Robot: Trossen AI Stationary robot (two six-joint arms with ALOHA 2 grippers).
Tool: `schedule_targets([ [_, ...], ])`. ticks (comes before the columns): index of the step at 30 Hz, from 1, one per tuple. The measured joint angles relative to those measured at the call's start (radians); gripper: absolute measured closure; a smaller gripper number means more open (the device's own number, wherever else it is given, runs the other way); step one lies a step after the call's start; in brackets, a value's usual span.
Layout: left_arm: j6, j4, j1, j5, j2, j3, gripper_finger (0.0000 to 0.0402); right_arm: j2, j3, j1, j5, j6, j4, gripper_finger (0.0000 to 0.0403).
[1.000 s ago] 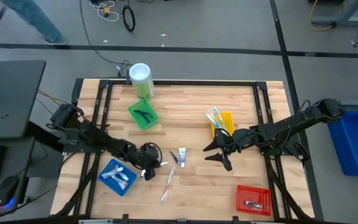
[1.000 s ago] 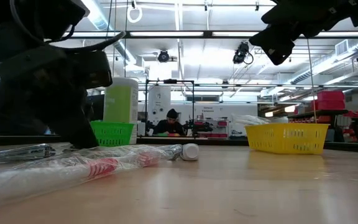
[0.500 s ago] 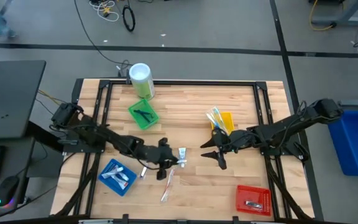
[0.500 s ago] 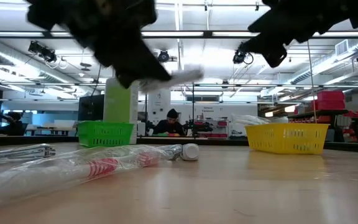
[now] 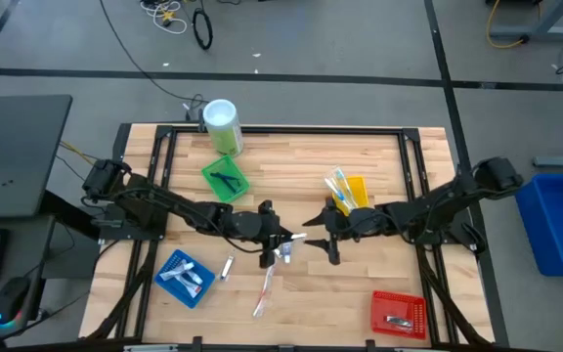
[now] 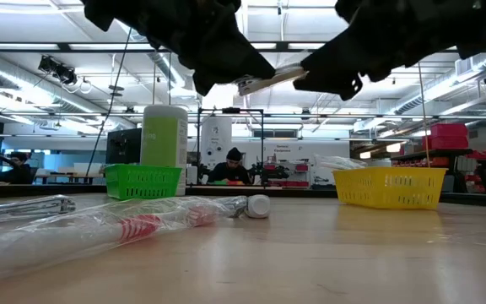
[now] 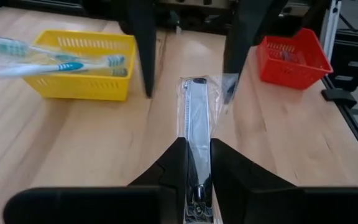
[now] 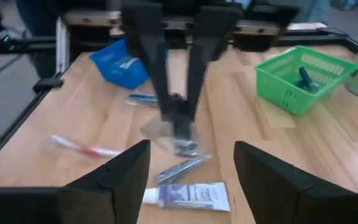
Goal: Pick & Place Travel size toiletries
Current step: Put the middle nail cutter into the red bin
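1. Silvery clear-wrapped nail clipper sits up in the air above mid-worktop, pinched in the left gripper [image 5: 274, 240], fingers [image 7: 169, 171] closed tight on its handle.
2. Right gripper [image 5: 313, 233] faces it, just beside, fingers [image 8: 114, 180] spread wide, holding nothing.
3. Down on the wooden worktop [image 5: 301, 166]: a small white tube [image 8: 188, 196] and a clear-wrapped pink toothbrush [image 5: 264, 289].
4. Yellow square tray [image 7: 82, 65] holds bagged toothbrushes.

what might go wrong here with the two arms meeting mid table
The left gripper pinches the wrapped silvery item only by one end, so it may slip or swing. The open right gripper is very near it over the table; a misjudged handover could make the fingers collide or drop the item.
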Motion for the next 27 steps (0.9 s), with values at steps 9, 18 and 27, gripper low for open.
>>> schedule_targets([
  [9, 0.018, 0.0, 0.015, -0.041, 0.0, 0.0, 0.0336, 0.038, 0.0, -0.041, -0.07, 0.1, 0.094, 0.0176],
  [18, 0.066, 0.004, 0.015, -0.051, 0.0, 0.0, 0.0334, 0.048, 0.0, -0.074, -0.091, 0.213, 0.091, 0.027],
  [27, 0.067, 0.006, 0.014, -0.081, 0.0, 0.0, 0.0333, 0.048, 0.0, -0.085, -0.14, 0.212, 0.091, 0.0333],
])
